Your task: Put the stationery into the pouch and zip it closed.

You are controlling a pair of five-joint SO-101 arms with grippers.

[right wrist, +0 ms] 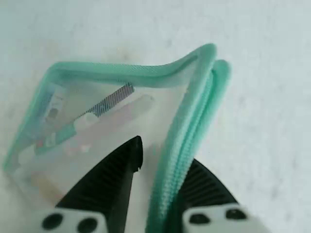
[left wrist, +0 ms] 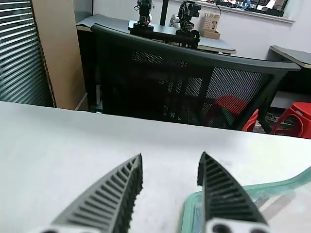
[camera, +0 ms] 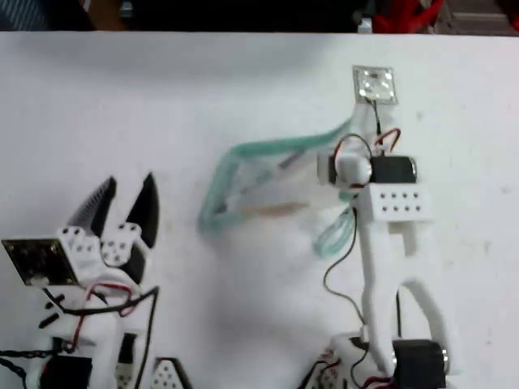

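Item: pouch [camera: 243,151], clear walls with a teal edge. It lay mid-tabletop [camera: 122,89], and the end toward my right arm was buckled upward.
Contents: stationery [camera: 272,211], slender pieces that showed through the clear wall.
Right end effector [right wrist: 167,160]: its fingers were open around the doubled teal edge of the pouch, one finger on each side of it.
Left end effector [camera: 130,180]: it was spread wide and held nothing. It hung above the tabletop near the pouch's other end, without touching it.

Bright, washed-out glare on table [camera: 162,97], faint shadows, dim bg.
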